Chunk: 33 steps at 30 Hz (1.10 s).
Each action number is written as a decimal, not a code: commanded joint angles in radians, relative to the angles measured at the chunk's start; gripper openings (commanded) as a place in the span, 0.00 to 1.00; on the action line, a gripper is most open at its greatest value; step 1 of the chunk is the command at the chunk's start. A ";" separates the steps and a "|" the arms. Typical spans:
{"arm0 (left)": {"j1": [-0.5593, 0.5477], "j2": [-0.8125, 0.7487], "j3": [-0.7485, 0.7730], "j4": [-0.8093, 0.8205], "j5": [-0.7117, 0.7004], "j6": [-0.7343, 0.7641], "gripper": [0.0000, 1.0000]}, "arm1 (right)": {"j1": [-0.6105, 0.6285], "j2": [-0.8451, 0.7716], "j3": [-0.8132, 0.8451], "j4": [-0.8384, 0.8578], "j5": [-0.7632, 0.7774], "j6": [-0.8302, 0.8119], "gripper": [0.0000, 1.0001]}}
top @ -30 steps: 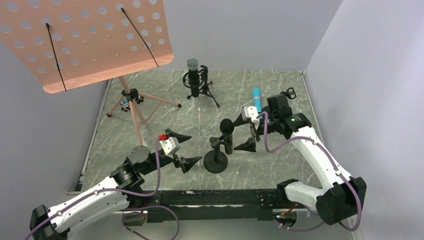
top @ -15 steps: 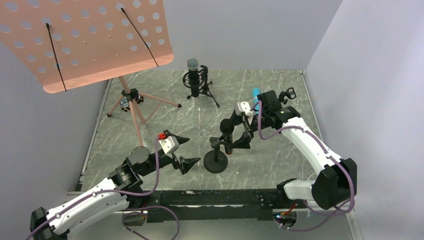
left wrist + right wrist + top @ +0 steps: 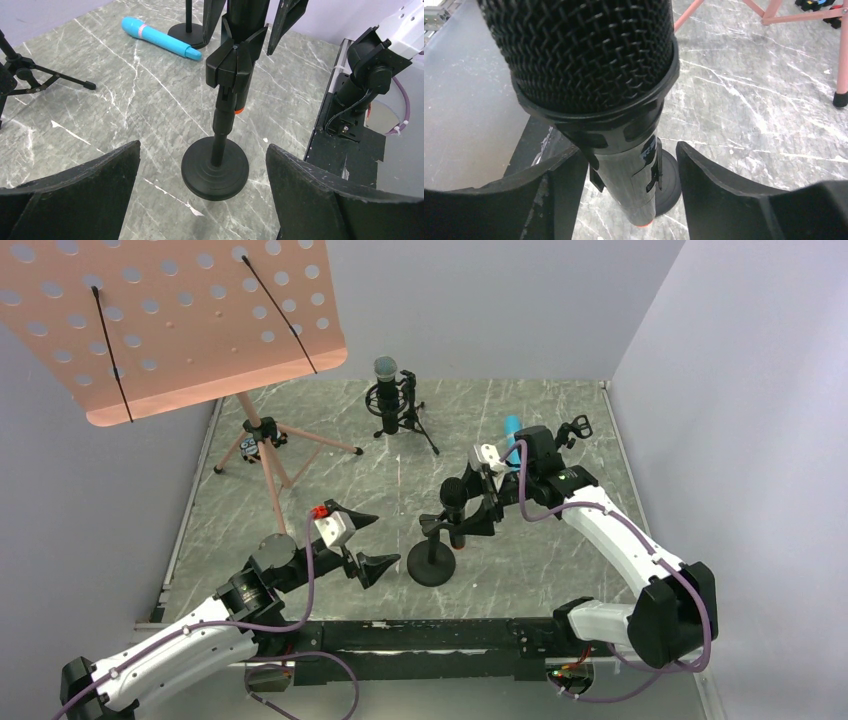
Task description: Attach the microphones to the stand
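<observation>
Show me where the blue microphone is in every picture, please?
Top view: the blue microphone lies at the back right, partly hidden by the right arm.
Left wrist view: it lies on the table near the top left.
Right wrist view: not in it.
Shared landmark: the round stand base, in the middle of the top view, bottom centre for the left wrist, peeking from behind the black microphone for the right wrist.

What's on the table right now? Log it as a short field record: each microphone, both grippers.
black microphone: upright at clip of round-base stand
silver-mesh microphone: upright in tripod stand, far side
blue microphone: lying loose on table
right gripper: open, jaws straddling black microphone
left gripper: open, empty, facing round-base stand
</observation>
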 commanded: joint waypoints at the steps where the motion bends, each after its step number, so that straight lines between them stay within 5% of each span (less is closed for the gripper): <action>1: -0.004 -0.003 0.036 0.024 -0.017 -0.020 0.99 | 0.006 -0.022 -0.005 0.081 -0.038 0.053 0.64; 14: -0.004 -0.029 0.053 -0.029 -0.033 -0.012 0.99 | -0.013 0.047 0.152 -0.048 0.056 -0.092 0.42; 33: -0.004 -0.058 0.064 -0.079 -0.064 -0.003 0.99 | -0.248 0.354 0.424 0.448 0.090 0.202 0.39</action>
